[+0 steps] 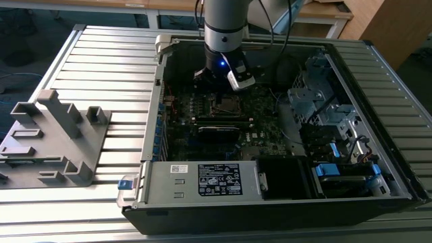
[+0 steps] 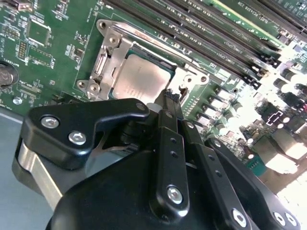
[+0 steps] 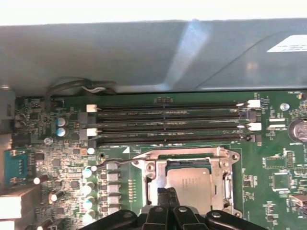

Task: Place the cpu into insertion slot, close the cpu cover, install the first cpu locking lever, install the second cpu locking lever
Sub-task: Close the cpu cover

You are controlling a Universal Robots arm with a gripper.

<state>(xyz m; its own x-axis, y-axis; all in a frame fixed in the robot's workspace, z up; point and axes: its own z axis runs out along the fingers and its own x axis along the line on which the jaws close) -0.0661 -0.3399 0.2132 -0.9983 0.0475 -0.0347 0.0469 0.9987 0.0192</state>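
Second wrist view: claw [image 2: 170, 97] partly covers cpu [image 2: 140, 79].

The cpu [image 3: 194, 184], a flat square chip with a dull silver-grey top, sits level in the silver-rimmed insertion slot [image 3: 149, 167], its near edge just under the tip of the pincer [image 3: 165, 195]. The cpu cover [image 3: 188, 158], a thin silver frame, lies down around it, with the chip showing through its window

cpu [image 2: 141, 79]: dull silver-grey
cpu cover [image 2: 112, 53]: bright silver
motherboard [image 2: 53, 52]: green
memory slots [image 3: 168, 125]: black
pincer [image 2: 169, 98]: black
counter [image 1: 101, 66]: pale grey, ribbed
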